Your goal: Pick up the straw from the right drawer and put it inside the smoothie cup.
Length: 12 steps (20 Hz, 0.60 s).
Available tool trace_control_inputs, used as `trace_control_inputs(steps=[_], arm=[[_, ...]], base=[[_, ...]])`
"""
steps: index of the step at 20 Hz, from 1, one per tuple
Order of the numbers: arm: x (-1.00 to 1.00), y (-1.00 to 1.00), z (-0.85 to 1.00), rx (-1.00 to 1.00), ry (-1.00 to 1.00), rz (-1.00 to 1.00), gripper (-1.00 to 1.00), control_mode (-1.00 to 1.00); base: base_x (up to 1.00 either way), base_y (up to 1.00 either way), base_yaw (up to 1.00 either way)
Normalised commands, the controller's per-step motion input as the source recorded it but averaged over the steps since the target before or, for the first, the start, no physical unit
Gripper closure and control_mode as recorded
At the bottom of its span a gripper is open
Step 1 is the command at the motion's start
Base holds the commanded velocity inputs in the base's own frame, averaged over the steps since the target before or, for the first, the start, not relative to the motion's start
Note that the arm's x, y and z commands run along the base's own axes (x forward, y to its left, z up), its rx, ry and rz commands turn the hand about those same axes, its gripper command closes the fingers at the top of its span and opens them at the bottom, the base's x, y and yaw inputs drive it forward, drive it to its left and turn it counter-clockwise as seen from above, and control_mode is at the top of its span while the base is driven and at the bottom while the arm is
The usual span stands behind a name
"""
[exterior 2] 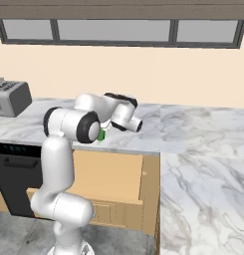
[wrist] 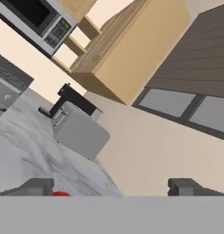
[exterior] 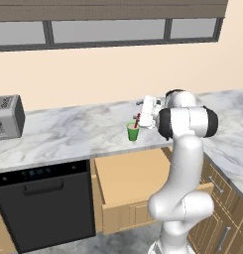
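We see our pincer (exterior: 141, 115) with its jaws wide apart and gripping nothing, hanging sideways just above the cup (exterior: 132, 132) on the counter (exterior: 68, 134). The straw (exterior: 137, 121) stands in the cup, leaning, its red tip (wrist: 61, 194) just beside one finger (wrist: 35, 186) in the hand view. So the placing looks done, we judge. To finish well, we should draw straight back and up from the cup, keeping the fingers off the straw so it isn't knocked out. Below the pincer the drawer (exterior: 130, 178) stands open. We count one straw, one cup, one open drawer, one toaster (exterior: 7, 117).
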Motion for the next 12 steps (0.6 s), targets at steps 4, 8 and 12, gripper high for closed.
trace_control_inputs(steps=[4,8,12], arm=[[0.43,0.24,0.0,-0.12,0.0,-0.06,-1.0,-1.0],[0.39,0.27,0.0,-0.14,0.01,-0.08,-1.0,-1.0],[0.26,0.02,0.0,-0.16,0.09,-0.1,-1.0,-1.0]], base=[[0.0,0.0,0.0],[0.0,0.0,0.0],[0.0,0.0,0.0]])
